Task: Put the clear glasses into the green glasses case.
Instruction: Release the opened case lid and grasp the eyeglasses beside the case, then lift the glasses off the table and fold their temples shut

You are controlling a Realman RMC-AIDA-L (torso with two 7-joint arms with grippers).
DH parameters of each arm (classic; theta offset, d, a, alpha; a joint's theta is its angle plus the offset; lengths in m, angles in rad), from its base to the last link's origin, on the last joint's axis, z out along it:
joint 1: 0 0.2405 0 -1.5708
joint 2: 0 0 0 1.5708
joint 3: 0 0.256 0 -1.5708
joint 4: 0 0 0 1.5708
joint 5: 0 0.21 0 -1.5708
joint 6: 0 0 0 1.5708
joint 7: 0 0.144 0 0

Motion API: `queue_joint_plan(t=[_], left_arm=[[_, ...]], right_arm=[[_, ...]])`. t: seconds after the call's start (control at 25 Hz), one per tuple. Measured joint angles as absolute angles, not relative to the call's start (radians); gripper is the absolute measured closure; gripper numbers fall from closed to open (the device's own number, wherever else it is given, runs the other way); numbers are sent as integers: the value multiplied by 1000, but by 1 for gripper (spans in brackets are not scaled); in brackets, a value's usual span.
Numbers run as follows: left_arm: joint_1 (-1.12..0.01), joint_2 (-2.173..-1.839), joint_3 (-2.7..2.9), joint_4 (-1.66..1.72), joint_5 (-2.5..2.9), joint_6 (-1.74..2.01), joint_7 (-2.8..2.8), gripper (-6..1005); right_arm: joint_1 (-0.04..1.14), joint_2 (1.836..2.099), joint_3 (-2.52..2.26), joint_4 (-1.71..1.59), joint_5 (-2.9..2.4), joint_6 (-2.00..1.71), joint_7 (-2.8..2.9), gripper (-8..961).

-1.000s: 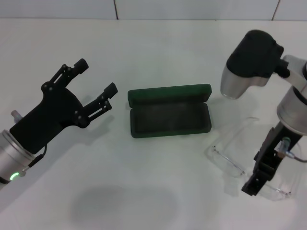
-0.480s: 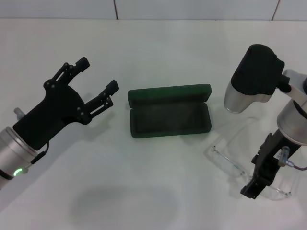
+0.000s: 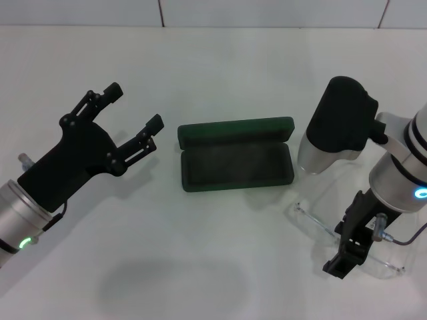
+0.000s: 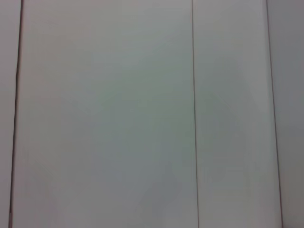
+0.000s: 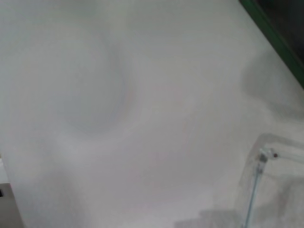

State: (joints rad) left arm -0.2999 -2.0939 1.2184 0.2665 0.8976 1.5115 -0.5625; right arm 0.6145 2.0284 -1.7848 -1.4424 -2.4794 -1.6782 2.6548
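The green glasses case [image 3: 237,165] lies open at the table's middle, lid up at the back, dark grey inside with nothing in it. The clear glasses [image 3: 313,224] lie on the table to its front right. My right gripper [image 3: 343,259] points down onto the middle of the glasses, and its black body covers part of the lens. The right wrist view shows one corner of the clear glasses [image 5: 264,159] and an edge of the green case [image 5: 280,40]. My left gripper [image 3: 137,105] hovers open, left of the case, holding nothing.
The white table [image 3: 220,73] runs back to a tiled wall. My right arm's dark elbow housing [image 3: 337,123] hangs just right of the case. The left wrist view shows only pale panels with seams.
My right arm has swung left toward the case, and its gripper has slid a little left and nearer over the glasses. The glasses, the case and the left arm have hardly moved.
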Motion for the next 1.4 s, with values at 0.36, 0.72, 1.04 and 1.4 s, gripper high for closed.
queue_joint_plan(t=[0.36,0.72,1.04,1.4], left_arm=[[-302,-2094,1218,267,897,1511,-562,120],[-304,-2094,1218,267,897,1511,-561,121],[-304,-2094,1218,267,897,1512,-560,121],[-306,-2094,1218,269,891,1522,-559,122]], right_arm=[[621,2028,-1810,-1421,-2479,-1653,2652,433],[623,2026,-1812,-1426,-2479,-1660,2638,656],[626,2023,-1806,-1426,-2488,-1684,2620,726],[619,2022,-1765,-1420,-2486,-1693,2574,797]])
